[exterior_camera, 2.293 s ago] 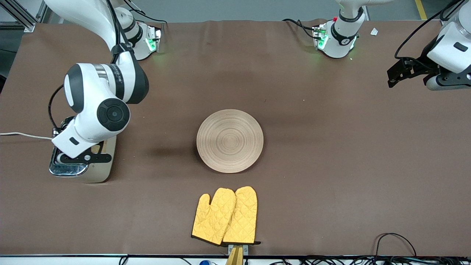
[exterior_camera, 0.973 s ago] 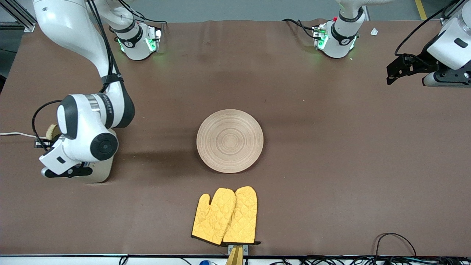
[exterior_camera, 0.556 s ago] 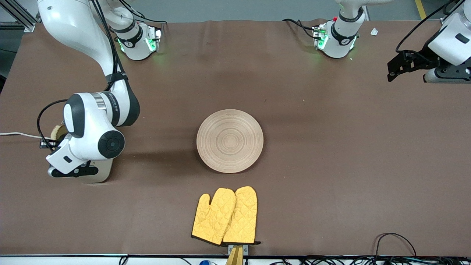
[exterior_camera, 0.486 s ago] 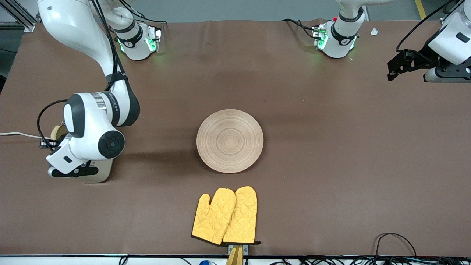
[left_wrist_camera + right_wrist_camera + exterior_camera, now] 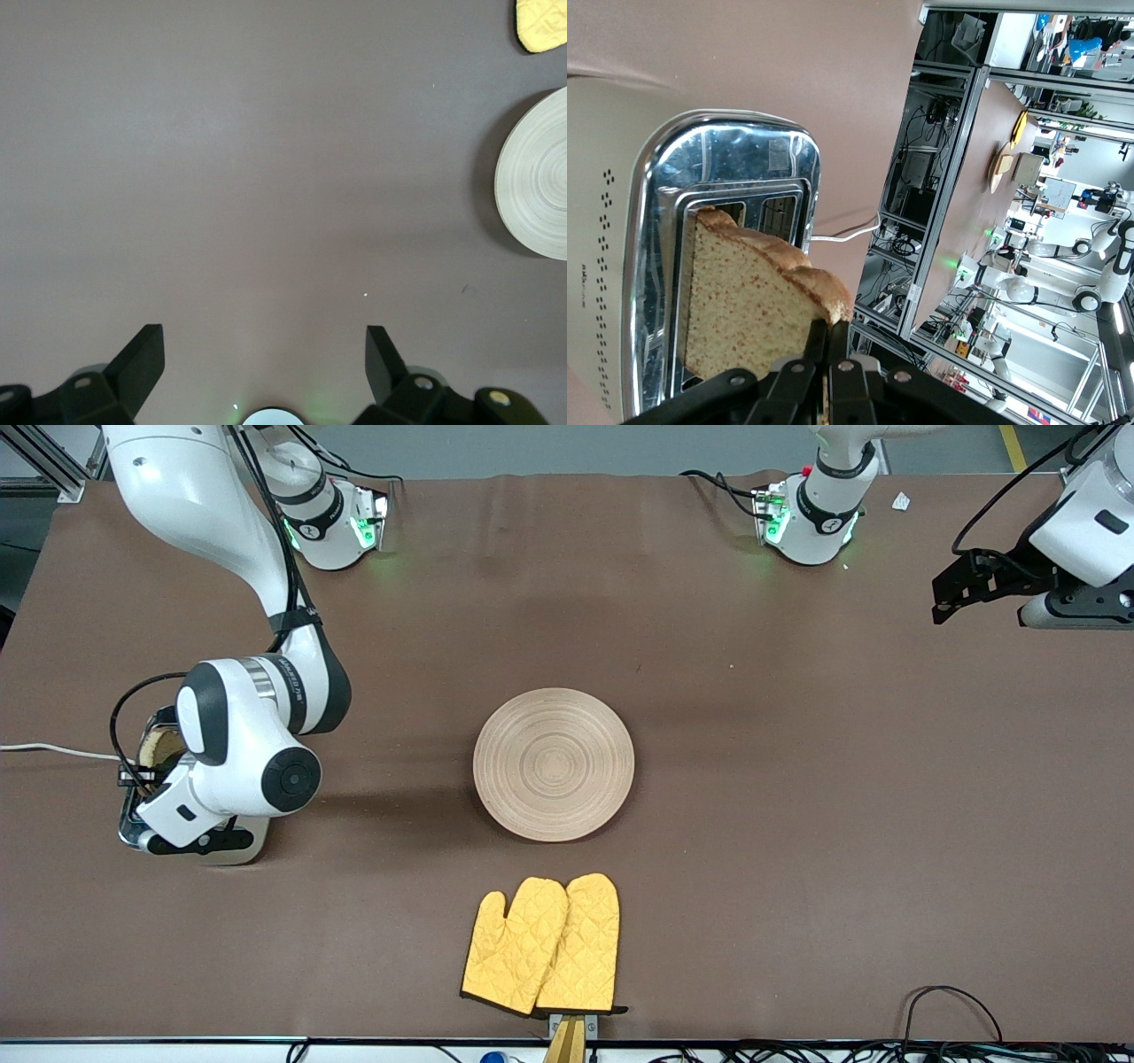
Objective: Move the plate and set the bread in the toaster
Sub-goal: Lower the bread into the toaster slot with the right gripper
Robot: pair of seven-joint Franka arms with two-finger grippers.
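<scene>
Right wrist view: the right gripper (image 5: 828, 372) pinched the bread (image 5: 749, 297) by its crust, slice held on edge over the toaster (image 5: 700, 204) slots (flat face along them). Left gripper (image 5: 263, 367) hung open over bare table, waiting; plate (image 5: 554, 764) sat mid-table.

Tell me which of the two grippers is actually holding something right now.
The right gripper, over the toaster at the right arm's end of the table, is shut on the bread. The left gripper is open and empty, waiting above bare table.
</scene>
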